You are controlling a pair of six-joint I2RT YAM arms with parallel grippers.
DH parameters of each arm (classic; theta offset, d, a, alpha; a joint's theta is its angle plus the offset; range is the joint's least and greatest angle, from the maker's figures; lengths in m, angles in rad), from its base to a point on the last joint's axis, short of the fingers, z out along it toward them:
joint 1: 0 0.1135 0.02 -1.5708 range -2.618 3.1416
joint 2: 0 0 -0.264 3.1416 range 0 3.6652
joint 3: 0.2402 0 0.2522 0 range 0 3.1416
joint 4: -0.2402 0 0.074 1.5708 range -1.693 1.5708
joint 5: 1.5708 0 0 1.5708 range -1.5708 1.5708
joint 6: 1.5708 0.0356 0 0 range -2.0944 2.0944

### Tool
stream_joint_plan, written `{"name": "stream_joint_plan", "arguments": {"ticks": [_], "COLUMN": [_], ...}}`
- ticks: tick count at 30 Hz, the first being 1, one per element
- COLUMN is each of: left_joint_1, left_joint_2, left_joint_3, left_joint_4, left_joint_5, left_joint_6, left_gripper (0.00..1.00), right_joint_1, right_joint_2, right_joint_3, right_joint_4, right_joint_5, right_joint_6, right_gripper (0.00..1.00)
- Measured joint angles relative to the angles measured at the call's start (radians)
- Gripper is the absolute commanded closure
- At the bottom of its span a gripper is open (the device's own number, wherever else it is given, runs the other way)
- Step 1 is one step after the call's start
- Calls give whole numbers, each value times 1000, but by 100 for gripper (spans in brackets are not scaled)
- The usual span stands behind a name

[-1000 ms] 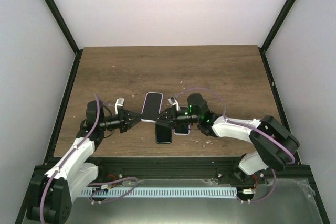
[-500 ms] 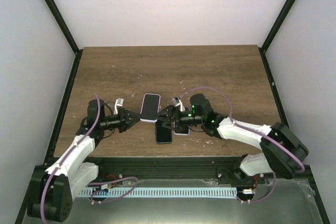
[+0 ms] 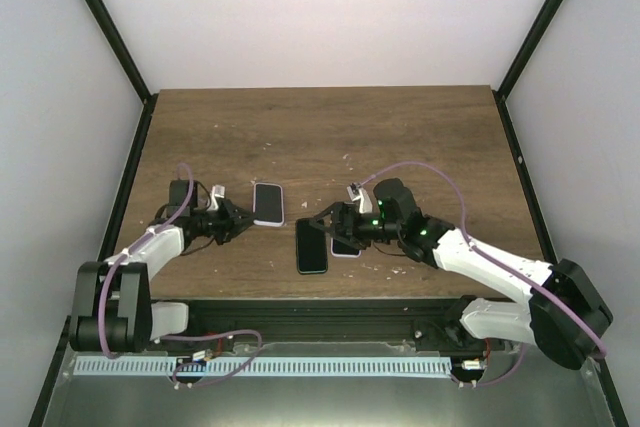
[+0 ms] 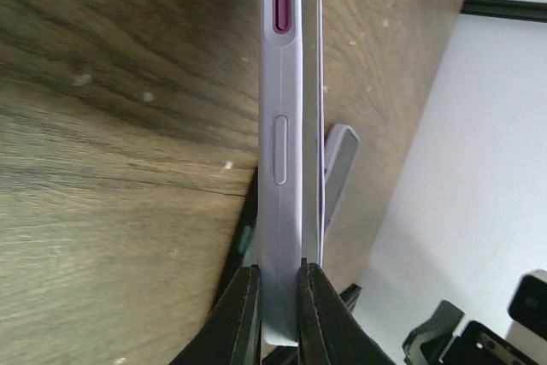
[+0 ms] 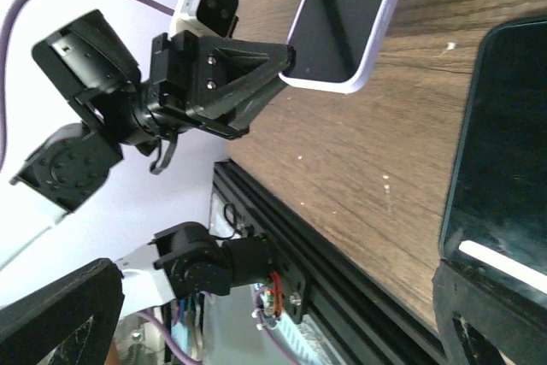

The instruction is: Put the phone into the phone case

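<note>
Pinching one lilac phone case (image 3: 267, 203), left end effector (image 3: 244, 219) faces spread right end effector (image 3: 324, 228), two phones (image 3: 312, 247) nearby.

The table (image 3: 320, 137) is dark brown wood grain, matt and flecked with pale specks. The lilac phone case (image 4: 280, 151) looks like smooth, faintly satin plastic with a darker magenta inset, while one phone (image 5: 504, 151) lying flat has a glossy black glass face that catches reflections

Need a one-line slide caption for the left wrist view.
Left gripper pinching one end of the lilac phone case, its side buttons facing the camera, wooden table behind.
</note>
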Motion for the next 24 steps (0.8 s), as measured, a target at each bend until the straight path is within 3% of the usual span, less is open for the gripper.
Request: {"name": "stream_joint_plan", "arguments": {"ticks": [5,10,14,20,24], "left_joint_1": [1,1,1,1,1], "left_joint_2": [79,84,81,37,-35], "left_joint_3": [3,-1,-4,-23,-13], "left_joint_4": [-22,-21,-27,-96,-156], "left_joint_5": [-20,-21,-36,-64,-81], "left_joint_6": [57,84,89,94,105], "left_gripper": [100,88,70,51,31], "right_joint_1": [-4,-10,-29,-42,-94], "right_joint_2": [-5,-19,-23,-50,-54], "right_joint_3": [1,11,51,101,135], "right_joint_4": [-58,-101,-143,-190,-244], "right_joint_5": [24,34,49,92,113], "right_joint_6": [-42,-90,-127,-177,-206], "right_gripper": [0,0,0,0,0]}}
